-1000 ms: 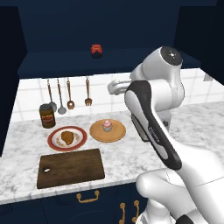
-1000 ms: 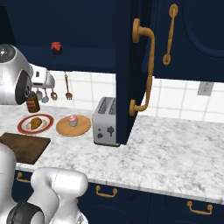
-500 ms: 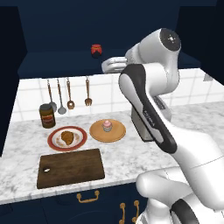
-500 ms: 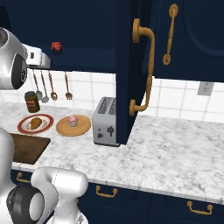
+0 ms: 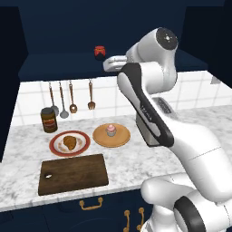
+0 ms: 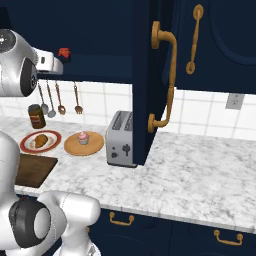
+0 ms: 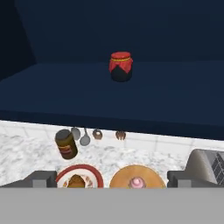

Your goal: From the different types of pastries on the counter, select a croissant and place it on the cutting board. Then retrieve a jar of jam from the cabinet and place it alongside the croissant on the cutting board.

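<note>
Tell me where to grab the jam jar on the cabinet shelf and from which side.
Grip the jar of jam across its round body, below the lid, coming in level from the open front of the cabinet. It stands upright and alone on the shelf, and the pincer already faces it with its fingers spread wide.

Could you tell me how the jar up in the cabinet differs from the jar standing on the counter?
The jar of jam is squat, dark below with a red top, and sits alone on the cabinet shelf. The brown jar is taller, wears an orange label and a dark lid, and stands on the counter under the hanging utensils, behind the croissant plate. Both stand upright, and the gripper touches neither.
</note>
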Available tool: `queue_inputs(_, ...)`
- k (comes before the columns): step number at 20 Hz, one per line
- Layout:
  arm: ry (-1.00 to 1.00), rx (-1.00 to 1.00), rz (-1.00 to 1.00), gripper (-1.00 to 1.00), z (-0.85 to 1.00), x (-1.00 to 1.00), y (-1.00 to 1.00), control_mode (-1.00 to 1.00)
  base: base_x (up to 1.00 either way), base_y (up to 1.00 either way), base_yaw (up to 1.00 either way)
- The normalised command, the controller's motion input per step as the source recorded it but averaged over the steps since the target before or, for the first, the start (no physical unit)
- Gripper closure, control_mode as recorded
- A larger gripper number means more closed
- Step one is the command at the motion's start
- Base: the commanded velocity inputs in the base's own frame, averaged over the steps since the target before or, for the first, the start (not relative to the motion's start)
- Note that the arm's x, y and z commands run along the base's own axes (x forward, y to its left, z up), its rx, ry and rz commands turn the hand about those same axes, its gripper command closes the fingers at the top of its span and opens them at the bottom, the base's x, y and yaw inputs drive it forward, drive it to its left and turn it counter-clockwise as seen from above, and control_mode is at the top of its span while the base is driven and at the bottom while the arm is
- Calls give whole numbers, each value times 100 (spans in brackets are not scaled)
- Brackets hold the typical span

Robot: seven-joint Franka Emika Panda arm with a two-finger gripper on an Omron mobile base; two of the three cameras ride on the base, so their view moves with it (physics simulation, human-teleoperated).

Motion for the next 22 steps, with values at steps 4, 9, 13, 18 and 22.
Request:
queue_inputs(4,0,0,-7,-100,25,57,0,-100,0,0,0)
queue_inputs(9,12,-7,0,-100,-43,0,0,-100,0,0,0)
queue_inputs(13,-3,0,0,-100,3,54,0,-100,0,0,0)
queue_inputs(18,-16,0,-1,-100,25,83,5,-100,0,0,0)
queue_inputs(22,-1,0,0,-100,0,5,8,-100,0,0,0)
